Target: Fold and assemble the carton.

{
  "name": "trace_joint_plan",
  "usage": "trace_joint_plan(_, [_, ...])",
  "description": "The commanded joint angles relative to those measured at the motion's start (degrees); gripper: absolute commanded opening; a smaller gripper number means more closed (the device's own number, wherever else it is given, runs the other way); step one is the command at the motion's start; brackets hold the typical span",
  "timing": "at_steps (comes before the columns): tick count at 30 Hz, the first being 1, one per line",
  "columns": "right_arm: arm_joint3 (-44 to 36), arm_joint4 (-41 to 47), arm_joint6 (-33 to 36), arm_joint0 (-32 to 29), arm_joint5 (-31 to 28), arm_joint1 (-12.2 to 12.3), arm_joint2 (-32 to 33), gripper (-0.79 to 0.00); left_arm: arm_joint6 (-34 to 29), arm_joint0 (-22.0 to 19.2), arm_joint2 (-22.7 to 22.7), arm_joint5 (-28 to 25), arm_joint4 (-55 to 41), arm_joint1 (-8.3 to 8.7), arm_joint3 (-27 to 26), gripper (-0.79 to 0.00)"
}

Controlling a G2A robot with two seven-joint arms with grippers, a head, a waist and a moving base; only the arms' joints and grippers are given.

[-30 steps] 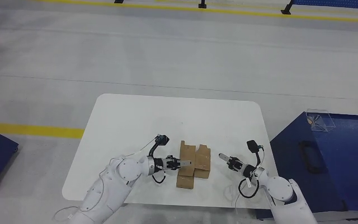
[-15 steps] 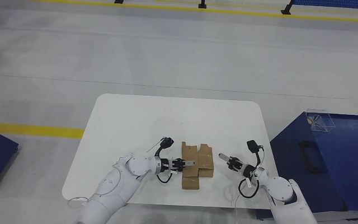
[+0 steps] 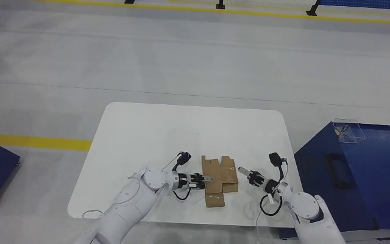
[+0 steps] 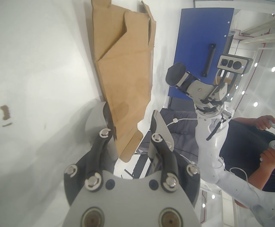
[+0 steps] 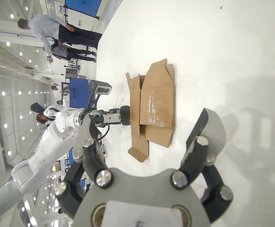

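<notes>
Brown flattened cardboard carton (image 3: 219,178) lies near the front edge of the white table (image 3: 152,134). Left hand (image 3: 206,179) straddles its side edge, fingers spread, unclamped; right hand (image 3: 244,172) spread, nearby. Risk: carton slides rather than folds.

No print is clear enough to read.

- Blue board (image 5: 82,4), hall behind the table: white lettering, too small to make out.
- Small sign (image 5: 79,22) just beside it: one short word, blurred.
- White placard (image 5: 64,166), far back in the hall: dark letters, partly hidden by a finger of the right gripper (image 5: 146,119).
- White paper label (image 5: 137,212) at that gripper's base: one handwritten character, cut off at the frame edge.
</notes>
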Motion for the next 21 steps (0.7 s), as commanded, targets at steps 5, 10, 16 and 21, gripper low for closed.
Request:
trace_joint_plan(5, [0.0, 0.0, 0.0, 0.0, 0.0, 0.0, 0.0, 0.0, -1.0, -0.8, 0.5, -1.4, -2.7, -1.97, 4.1, -0.443])
trace_joint_plan(10, [0.0, 0.0, 0.0, 0.0, 0.0, 0.0, 0.0, 0.0, 0.4, -1.7, 0.9, -2.3, -3.2, -3.49, 6.9, -0.474])
trace_joint_plan(16, [-3.6, -0.6, -4.2, -1.5, -1.1, 0.6, 3.7, 0.0, 3.5, -2.9, 1.3, -6.5, -0.9, -4.25, 8.8, 0.0])
trace_joint_plan(21, [-2.9, -1.6, -2.5, 0.5, 2.4, 0.9, 4.0, 0.0, 3.6, -2.8, 0.2, -9.5, -1.3, -4.11, 9.1, 0.0])
